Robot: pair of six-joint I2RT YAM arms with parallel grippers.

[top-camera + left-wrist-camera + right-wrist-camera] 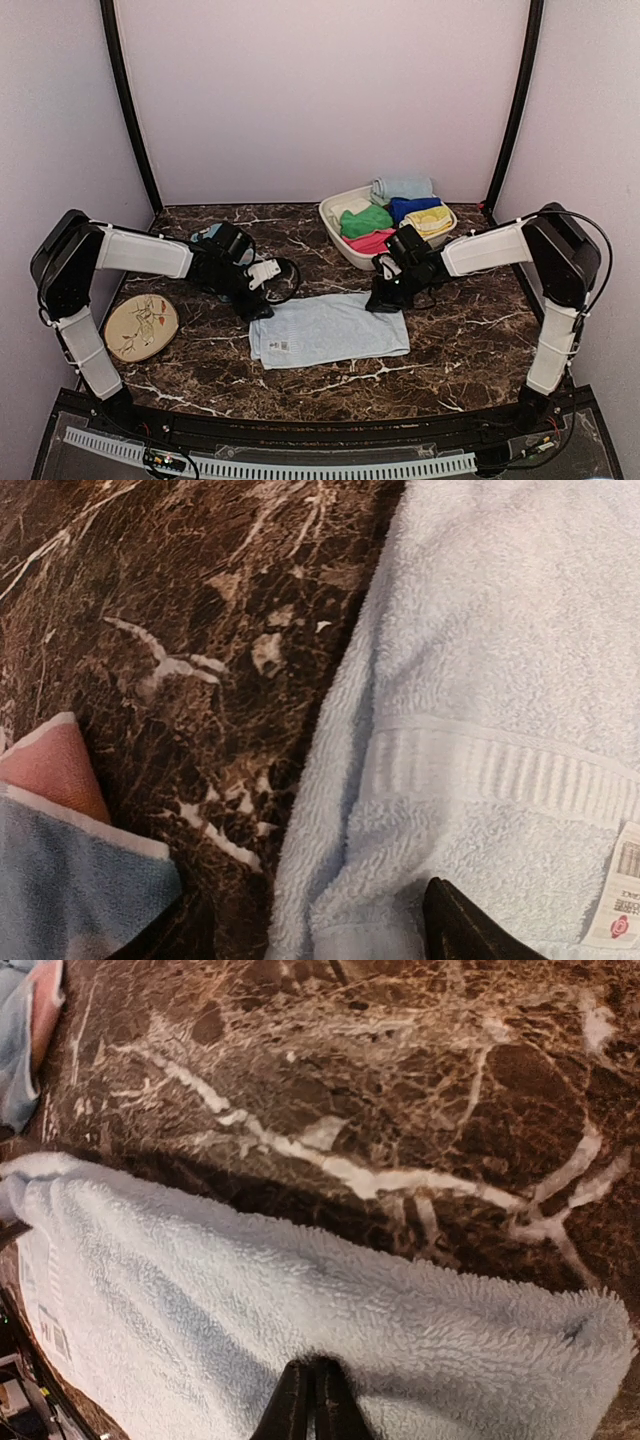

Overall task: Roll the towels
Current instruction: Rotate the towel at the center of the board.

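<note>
The flat towel lies on the table at the centre of the frame. The left gripper is at its upper-left corner and the right gripper at its upper-right corner. A second towel lies up and left of the left gripper. The plate sits at far left. The tub, upper right of centre, holds rolled towels.
</note>
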